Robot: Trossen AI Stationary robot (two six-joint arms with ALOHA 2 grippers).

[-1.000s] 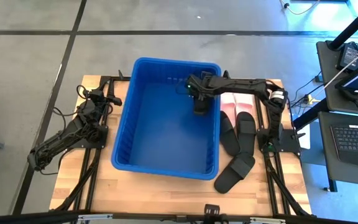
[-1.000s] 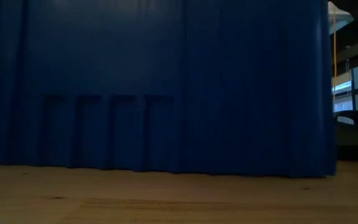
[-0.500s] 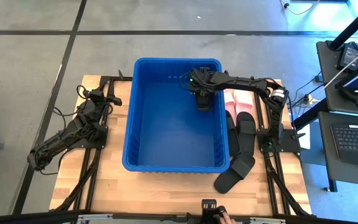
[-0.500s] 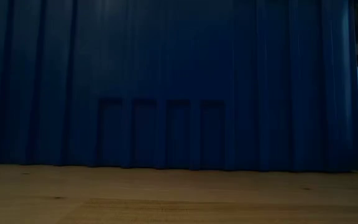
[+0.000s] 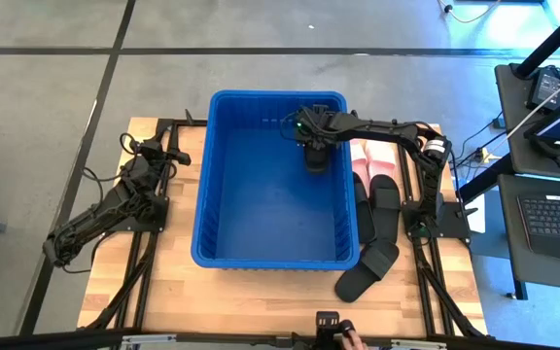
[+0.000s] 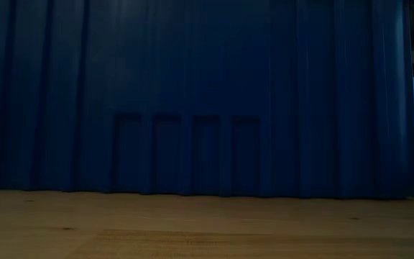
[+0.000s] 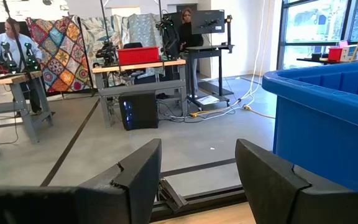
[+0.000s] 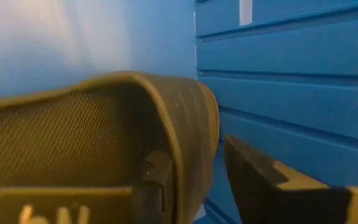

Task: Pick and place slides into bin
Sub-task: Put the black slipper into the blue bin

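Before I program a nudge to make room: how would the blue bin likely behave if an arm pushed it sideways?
The bin would probably slide rather than tip: it is broad, flat-based and sits on smooth wood. It looks light for its size, being nearly empty plastic. Its ribbed walls and thick rim suggest it stays fairly stiff, though a push high up may flex the wall.

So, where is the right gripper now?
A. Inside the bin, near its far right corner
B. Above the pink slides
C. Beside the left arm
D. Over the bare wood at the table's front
A: the high view shows the right gripper reaching over the rim of the bin into its far right corner.
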